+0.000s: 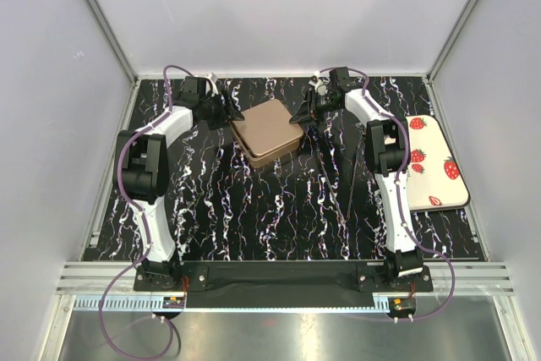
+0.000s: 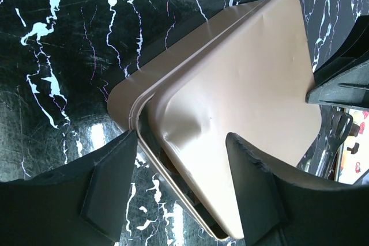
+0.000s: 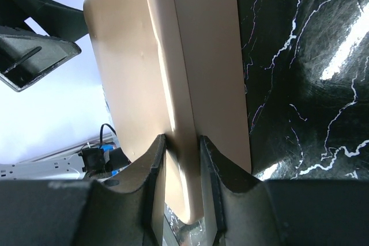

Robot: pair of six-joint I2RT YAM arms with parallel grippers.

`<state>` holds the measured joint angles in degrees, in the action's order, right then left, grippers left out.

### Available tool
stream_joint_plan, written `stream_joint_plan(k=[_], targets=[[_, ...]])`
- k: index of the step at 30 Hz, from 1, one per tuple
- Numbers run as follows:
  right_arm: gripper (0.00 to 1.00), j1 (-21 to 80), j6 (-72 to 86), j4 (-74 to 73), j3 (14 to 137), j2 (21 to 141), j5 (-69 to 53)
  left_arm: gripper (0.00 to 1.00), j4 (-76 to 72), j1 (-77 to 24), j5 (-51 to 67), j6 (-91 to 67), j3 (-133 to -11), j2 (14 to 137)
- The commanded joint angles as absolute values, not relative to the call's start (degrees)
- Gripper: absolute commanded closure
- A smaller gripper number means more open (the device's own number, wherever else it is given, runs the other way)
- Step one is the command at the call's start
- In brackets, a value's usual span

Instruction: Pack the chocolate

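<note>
the black marbled worktop (image 1: 279, 217) gives room in front of the tan tin (image 1: 266, 131); a strawberry-print tray (image 1: 433, 166) lies at its right edge. the lid (image 2: 248, 84) looks thin, stiff, slick and slightly dented. the right fingers (image 3: 153, 182) clench its rim, while the left fingers (image 2: 109, 188) are spread loose at the opposite corner. no chocolate shows; it is probably inside, small and fragile.

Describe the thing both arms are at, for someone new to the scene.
On the black marbled table, look toward the far edge, near the middle. There sits a tan box, square with rounded corners and a lid. It is plain, unlike the white strawberry-print tray at the right.
</note>
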<state>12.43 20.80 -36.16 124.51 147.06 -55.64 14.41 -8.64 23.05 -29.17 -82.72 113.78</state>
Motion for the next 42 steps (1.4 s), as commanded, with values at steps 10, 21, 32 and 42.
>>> stream_joint_plan(k=[10, 21, 32, 42], targets=[[0.63, 15.8, 21.1, -35.4, 126.3, 144.8, -51.6, 0.3, 12.0, -9.7, 25.8, -29.4, -83.1, 112.5], [0.49, 15.8, 20.7, -34.1, 127.1, 141.6, -49.7, 0.3, 12.2, -9.7, 25.7, -29.5, -83.0, 111.7], [0.44, 15.7, 20.7, -32.8, 126.2, 139.9, -47.3, 0.3, 13.7, -9.7, 24.8, -29.0, -83.1, 111.6], [0.4, 15.9, 20.6, -32.9, 126.5, 138.1, -42.5, 0.3, 15.4, -9.6, 23.8, -28.3, -84.0, 111.3]])
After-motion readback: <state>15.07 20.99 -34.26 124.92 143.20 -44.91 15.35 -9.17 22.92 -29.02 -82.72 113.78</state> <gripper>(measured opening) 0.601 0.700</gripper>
